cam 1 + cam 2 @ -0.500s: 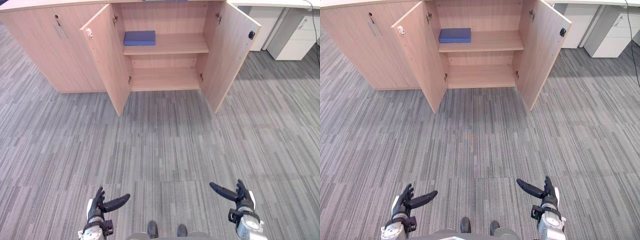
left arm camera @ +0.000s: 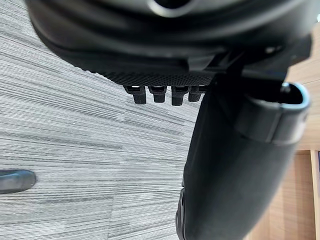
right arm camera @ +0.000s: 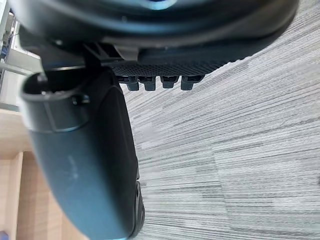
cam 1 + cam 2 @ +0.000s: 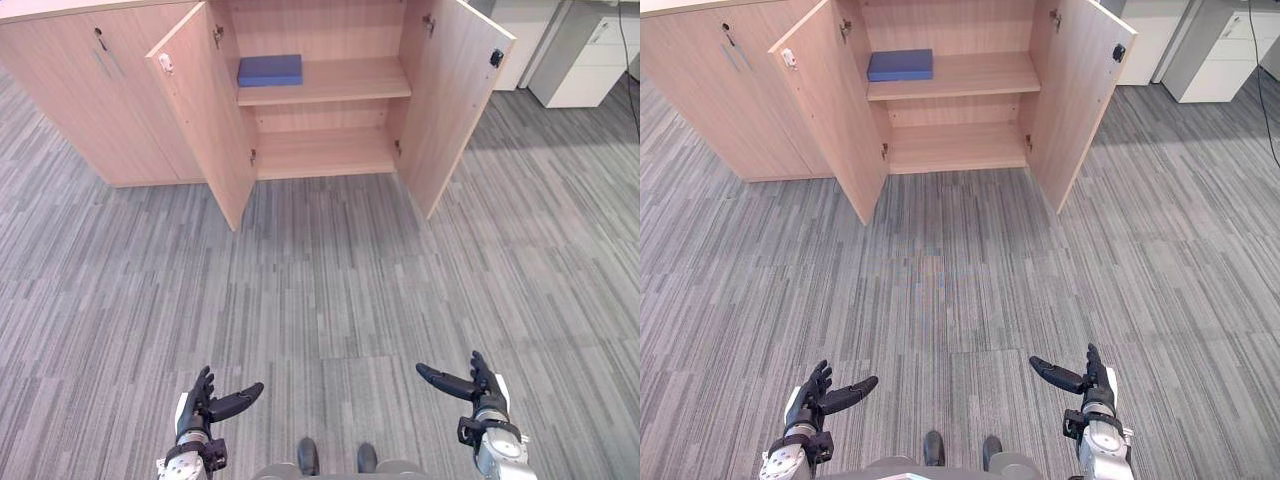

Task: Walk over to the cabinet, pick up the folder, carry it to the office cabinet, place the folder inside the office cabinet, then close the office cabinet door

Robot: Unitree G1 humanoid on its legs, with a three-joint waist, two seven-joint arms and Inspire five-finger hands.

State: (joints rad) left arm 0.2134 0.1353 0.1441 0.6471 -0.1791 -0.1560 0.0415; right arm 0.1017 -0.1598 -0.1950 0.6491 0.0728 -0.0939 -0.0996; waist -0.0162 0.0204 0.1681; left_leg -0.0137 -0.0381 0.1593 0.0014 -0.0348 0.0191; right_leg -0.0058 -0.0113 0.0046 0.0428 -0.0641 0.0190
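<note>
- Folder point(image 4: 270, 70): blue, lay flat at the left end of the upper shelf point(image 4: 345, 85) inside the cabinet point(image 4: 320, 25); no hand touched it.
- Cabinet: light wood, stood at the far side of the floor, with a lower shelf point(image 4: 325, 152) beneath the one that bore the folder.
- Left door point(image 4: 205, 115): swung wide open toward the robot, with a small pale fitting near its top edge.
- Right door point(image 4: 455, 100): likewise wide open, with a dark knob point(image 4: 497, 57) near its upper outer corner.
- Closed doors point(image 4: 80, 100): same wood, just left of the open bay, fitted with slim handles.
- Left hand point(image 4: 193, 418): held low, well apart from the cabinet; fingers straight and side by side, thumb stuck out toward the middle, gripping nothing.
- Right hand point(image 4: 487, 397): held low on the opposite side in a matching pose; fingers straight, thumb pointed inward, gripping nothing.
- Carpet point(image 4: 330, 280): grey striped tiles, lay between the hands and the cabinet.
- Drawer units point(image 4: 580, 60): white, stood beyond the right door.
</note>
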